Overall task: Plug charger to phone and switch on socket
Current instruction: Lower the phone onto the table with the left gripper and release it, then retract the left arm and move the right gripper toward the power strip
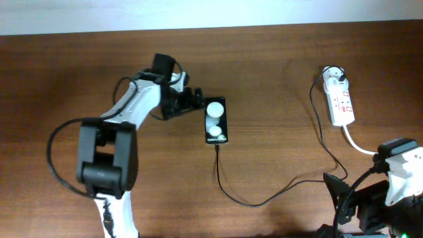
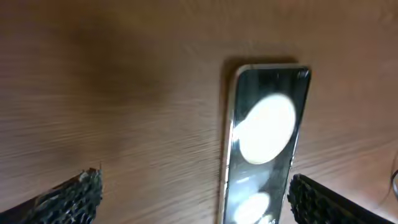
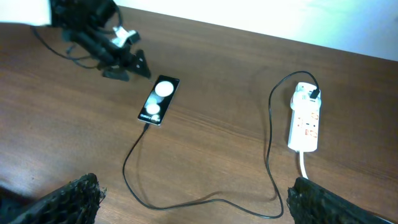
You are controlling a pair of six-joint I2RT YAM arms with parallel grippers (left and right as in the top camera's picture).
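The phone (image 1: 215,121), a black glossy slab with two white spots, lies flat at the table's middle. It also shows in the left wrist view (image 2: 264,143) and the right wrist view (image 3: 158,99). The thin black charger (image 1: 254,202) runs from the phone's near end in a curve to the plug in the white socket (image 1: 341,100), which the right wrist view (image 3: 305,118) also shows. My left gripper (image 1: 197,100) is open and empty just left of the phone's far end. My right gripper (image 1: 340,198) is open and empty, above the cable loop (image 3: 196,193).
The socket's thick white cord (image 1: 357,144) runs towards the right arm at the bottom right. The table's far edge meets a pale wall (image 1: 211,13). Bare brown wood (image 1: 277,86) lies between phone and socket.
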